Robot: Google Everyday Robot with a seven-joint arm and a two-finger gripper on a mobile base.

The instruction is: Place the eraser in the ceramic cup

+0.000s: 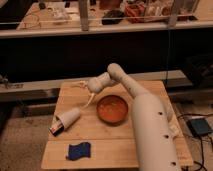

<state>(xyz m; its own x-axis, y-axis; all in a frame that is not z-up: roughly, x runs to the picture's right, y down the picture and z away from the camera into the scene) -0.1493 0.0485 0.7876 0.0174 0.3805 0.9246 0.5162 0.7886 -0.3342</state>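
Wooden surface point(112, 142): one arm, four items.
End effector point(81, 86) above the rear left; whether clenched or released cannot be told. Ceramic cup point(69, 118) on its side at left, with a small dark item, apparently the eraser point(56, 129), at its mouth. Orange bowl point(112, 109) at centre beside the arm. Blue cloth point(78, 150) at front.

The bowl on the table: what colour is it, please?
The bowl is orange-red, camera view; gripper left of it.

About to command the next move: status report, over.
Gripper over table's back left, off the cup. Ceramic cup on its side; dark object at its mouth, possibly the eraser. Orange bowl and blue cloth nearby, not blocking.
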